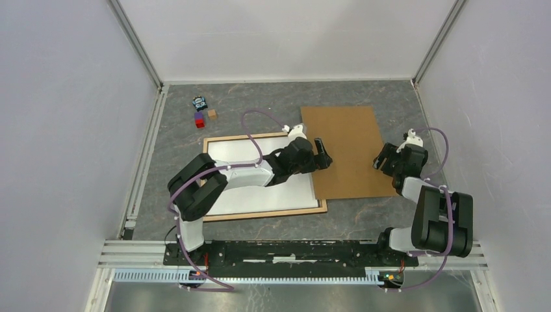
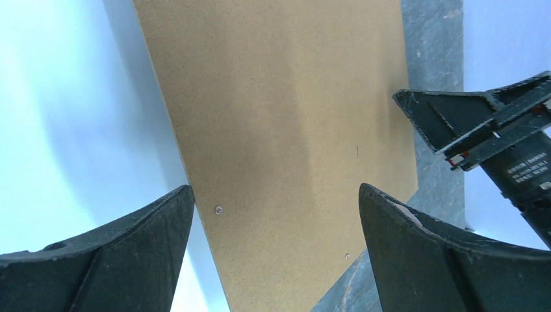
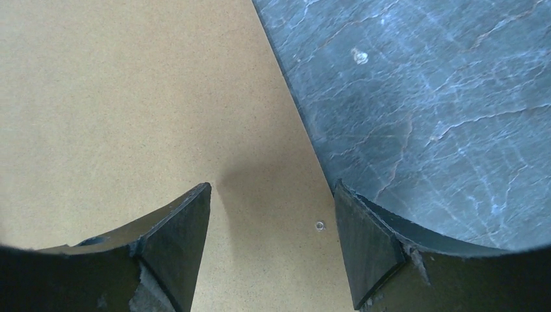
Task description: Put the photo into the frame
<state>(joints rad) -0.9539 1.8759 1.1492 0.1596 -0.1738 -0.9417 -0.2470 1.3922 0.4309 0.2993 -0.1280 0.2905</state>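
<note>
The frame (image 1: 273, 213) lies flat left of centre, its light brown wood rails up. The photo (image 1: 282, 197) lies inside it, plain white side up; it also shows in the left wrist view (image 2: 65, 110). A brown cardboard board (image 1: 351, 136) lies to the right, its left edge over the frame's right rail. My left gripper (image 1: 321, 155) is open and empty over the board's left edge (image 2: 276, 195). My right gripper (image 1: 382, 157) is open and empty over the board's right edge (image 3: 273, 188). The board fills much of both wrist views (image 2: 279, 97) (image 3: 117, 97).
Small items sit at the back left: a blue-black object (image 1: 200, 103), a red and purple block (image 1: 199, 119), a brown cube (image 1: 212, 114). White walls enclose the grey table (image 1: 364, 224) on three sides. The right gripper (image 2: 481, 130) shows in the left wrist view.
</note>
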